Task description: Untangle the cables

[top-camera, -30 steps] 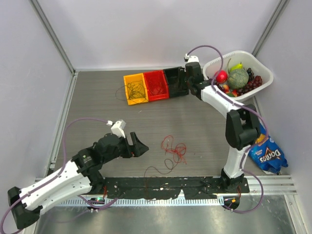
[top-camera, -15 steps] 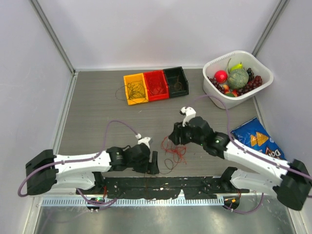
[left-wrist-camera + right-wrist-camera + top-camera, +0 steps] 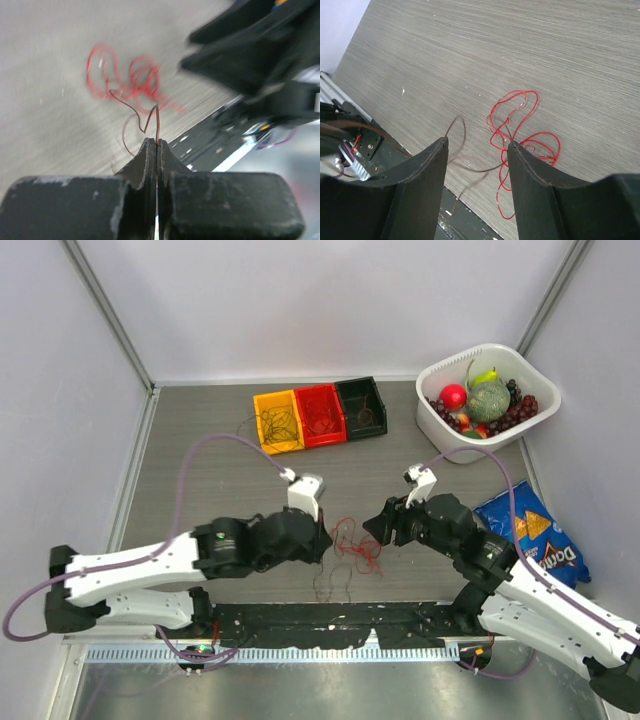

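On grey desk (image 3: 200, 470), hair-thin red wire (image 3: 520, 125): loose curly loops, lying flat. Alongside, thin dark brown wire (image 3: 157, 122): one end pinched in my left pincer (image 3: 153, 145), other end reaching red loops.

High above and behind the arm bases (image 3: 470, 602): looks down, far off, over the whole table (image 3: 200, 460). On the left wrist: looks low and close past the left gripper (image 3: 156, 144), blurred, across it. On the right wrist: looks steeply down through the right gripper (image 3: 479, 143). Shared by all three: the red cables (image 3: 358, 545) (image 3: 125, 82) (image 3: 520, 142) and a dark cable (image 3: 335, 585) (image 3: 157, 120) (image 3: 464, 131).
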Tool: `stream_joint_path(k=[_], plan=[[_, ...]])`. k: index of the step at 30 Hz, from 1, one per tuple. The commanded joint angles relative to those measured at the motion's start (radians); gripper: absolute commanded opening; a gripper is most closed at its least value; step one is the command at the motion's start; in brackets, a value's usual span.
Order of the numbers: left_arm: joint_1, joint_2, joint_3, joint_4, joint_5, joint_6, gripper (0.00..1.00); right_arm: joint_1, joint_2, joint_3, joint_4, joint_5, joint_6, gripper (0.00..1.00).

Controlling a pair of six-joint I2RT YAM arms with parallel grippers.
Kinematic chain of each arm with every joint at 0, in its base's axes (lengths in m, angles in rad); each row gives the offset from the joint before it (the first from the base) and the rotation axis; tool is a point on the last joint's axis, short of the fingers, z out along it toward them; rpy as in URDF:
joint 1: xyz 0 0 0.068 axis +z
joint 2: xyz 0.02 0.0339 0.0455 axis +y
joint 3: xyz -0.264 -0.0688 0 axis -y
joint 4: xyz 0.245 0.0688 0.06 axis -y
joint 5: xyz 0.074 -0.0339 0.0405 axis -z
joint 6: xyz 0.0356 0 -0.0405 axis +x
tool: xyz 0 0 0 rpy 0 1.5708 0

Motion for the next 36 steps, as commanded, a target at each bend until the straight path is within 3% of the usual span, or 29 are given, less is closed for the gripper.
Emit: stream_joint_path(k=[1,9,15,19,23,27,31,33,34,36], plan=[[0.002,-0.098,0.192,-0.005,-0.115,0.213,0.00,0.000,-0.043,0.015,0.047,-0.090,-0.024,0.57],[0.007,-0.120,0.367,0.068,-0.081,0.354,0.00,0.000,-0.120,0.114,0.159,-0.217,-0.109,0.64],[0.037,0.004,0.588,-0.016,-0.079,0.408,0.00,0.001,-0.004,0.332,0.156,-0.248,-0.202,0.72],[0.057,0.092,0.694,-0.067,-0.053,0.409,0.00,0.000,0.143,0.446,0.188,-0.403,-0.242,0.74],[0.111,0.132,0.749,-0.078,-0.044,0.385,0.00,0.000,0.200,0.426,0.339,-0.523,-0.186,0.74],[0.187,0.135,0.748,-0.035,0.078,0.334,0.00,0.000,0.202,0.357,0.462,-0.481,-0.135,0.74],[0.224,0.146,0.752,-0.027,0.097,0.296,0.00,0.000,0.197,0.317,0.501,-0.362,-0.103,0.64],[0.249,0.144,0.745,-0.021,0.100,0.261,0.00,0.000,0.211,0.314,0.510,-0.334,-0.098,0.49],[0.264,0.141,0.739,-0.016,0.111,0.251,0.00,0.000,0.219,0.308,0.521,-0.327,-0.083,0.27],[0.292,0.138,0.728,-0.002,0.132,0.228,0.00,0.000,0.234,0.297,0.556,-0.304,-0.054,0.13]])
